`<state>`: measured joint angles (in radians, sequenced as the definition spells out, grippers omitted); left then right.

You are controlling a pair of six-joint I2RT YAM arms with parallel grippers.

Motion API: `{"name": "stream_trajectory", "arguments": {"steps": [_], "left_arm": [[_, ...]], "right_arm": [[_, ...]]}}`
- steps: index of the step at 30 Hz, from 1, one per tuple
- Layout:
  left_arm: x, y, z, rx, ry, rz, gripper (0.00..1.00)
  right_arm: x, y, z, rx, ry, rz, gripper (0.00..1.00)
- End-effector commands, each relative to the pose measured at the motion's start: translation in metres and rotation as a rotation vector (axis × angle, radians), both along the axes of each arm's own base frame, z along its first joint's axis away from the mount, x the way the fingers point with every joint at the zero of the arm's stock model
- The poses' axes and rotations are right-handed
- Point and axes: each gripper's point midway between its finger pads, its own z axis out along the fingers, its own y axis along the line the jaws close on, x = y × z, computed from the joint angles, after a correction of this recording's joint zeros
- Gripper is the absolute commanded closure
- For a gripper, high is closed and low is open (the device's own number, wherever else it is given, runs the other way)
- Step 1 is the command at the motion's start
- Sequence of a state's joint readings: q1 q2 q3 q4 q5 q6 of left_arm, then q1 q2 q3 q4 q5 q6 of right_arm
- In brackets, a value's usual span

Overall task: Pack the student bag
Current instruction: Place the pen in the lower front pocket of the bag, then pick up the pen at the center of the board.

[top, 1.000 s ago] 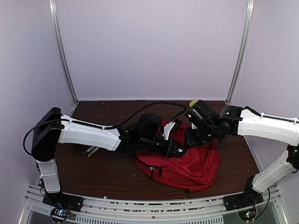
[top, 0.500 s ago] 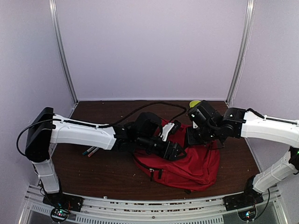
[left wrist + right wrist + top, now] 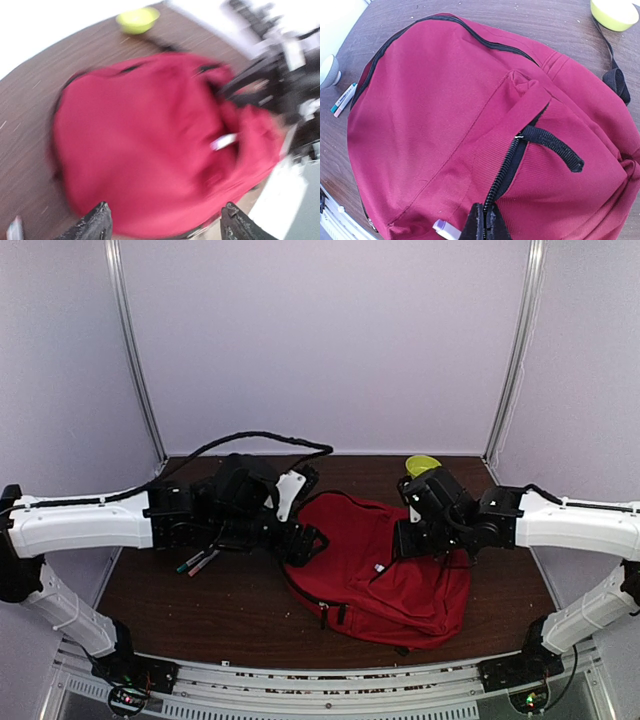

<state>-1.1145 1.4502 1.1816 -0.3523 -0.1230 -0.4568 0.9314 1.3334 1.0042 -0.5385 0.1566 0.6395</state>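
The student bag (image 3: 400,575) is a red backpack lying flat on the brown table, and it fills the left wrist view (image 3: 150,135) and the right wrist view (image 3: 445,100). My right gripper (image 3: 402,540) (image 3: 485,224) is shut on the zipper edge of the bag's front pocket. A white marker with a purple end (image 3: 380,568) (image 3: 446,230) (image 3: 223,141) pokes out of that pocket. My left gripper (image 3: 308,540) (image 3: 165,227) is open and empty at the bag's left edge, just clear of the fabric. The left wrist view is blurred.
Two pens (image 3: 197,562) (image 3: 342,100) lie on the table left of the bag, under the left arm. A yellow-green bowl (image 3: 423,464) (image 3: 615,12) (image 3: 137,20) stands behind the bag at the back right. A black strap (image 3: 615,80) trails from the bag toward the bowl.
My left gripper has opened and pulled back to the left, off the bag's pocket. The white marker now shows sticking out of the pocket. The right gripper keeps its hold.
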Motion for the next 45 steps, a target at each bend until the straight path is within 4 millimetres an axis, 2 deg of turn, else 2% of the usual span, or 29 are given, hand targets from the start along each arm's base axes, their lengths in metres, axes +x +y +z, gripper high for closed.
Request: {"name": "stream_trajectory", "arguments": {"steps": [1,6,8,10,15,17,21,25,30,35,38,41,45], "left_arm": [[0.02,0.092,-0.045,0.231,0.022,0.195,0.25],[0.034,0.174,-0.077,0.277,0.139,0.396,0.27],[0.038,0.196,-0.087,0.287,0.165,0.456,0.27],[0.041,0.21,-0.095,0.302,0.181,0.496,0.27],[0.046,0.224,-0.118,0.366,0.24,0.529,0.28],[0.05,0.214,-0.118,0.337,0.234,0.482,0.28],[0.057,0.169,-0.098,0.177,0.19,0.305,0.29],[0.072,0.135,-0.098,0.128,0.181,0.189,0.33],[0.095,0.121,-0.119,0.185,0.282,0.254,0.41],[0.109,0.111,-0.135,0.173,0.344,0.357,0.41],[0.111,0.099,-0.141,0.157,0.366,0.367,0.4],[0.107,0.085,-0.153,0.211,0.381,0.354,0.38],[0.106,0.077,-0.17,0.267,0.394,0.342,0.36]], "right_arm": [[0.005,0.01,0.001,0.03,-0.047,0.036,1.0],[0.008,0.013,-0.011,0.015,-0.058,0.051,1.0],[0.011,0.006,-0.016,-0.016,-0.067,0.03,1.0],[0.012,-0.002,-0.021,-0.055,-0.071,0.013,1.0],[0.014,-0.03,-0.023,-0.132,-0.086,-0.056,1.0],[0.018,-0.044,-0.021,-0.122,-0.087,-0.094,1.0],[0.027,-0.067,-0.005,-0.077,-0.113,-0.153,1.0],[0.033,-0.091,-0.001,-0.103,-0.114,-0.211,1.0],[0.032,-0.101,-0.005,-0.113,-0.1,-0.227,1.0],[0.034,-0.115,-0.012,-0.113,-0.087,-0.278,1.0],[0.035,-0.117,-0.013,-0.094,-0.079,-0.288,1.0],[0.035,-0.118,-0.013,-0.092,-0.075,-0.285,1.0],[0.034,-0.124,-0.015,-0.105,-0.074,-0.294,1.0]]}}
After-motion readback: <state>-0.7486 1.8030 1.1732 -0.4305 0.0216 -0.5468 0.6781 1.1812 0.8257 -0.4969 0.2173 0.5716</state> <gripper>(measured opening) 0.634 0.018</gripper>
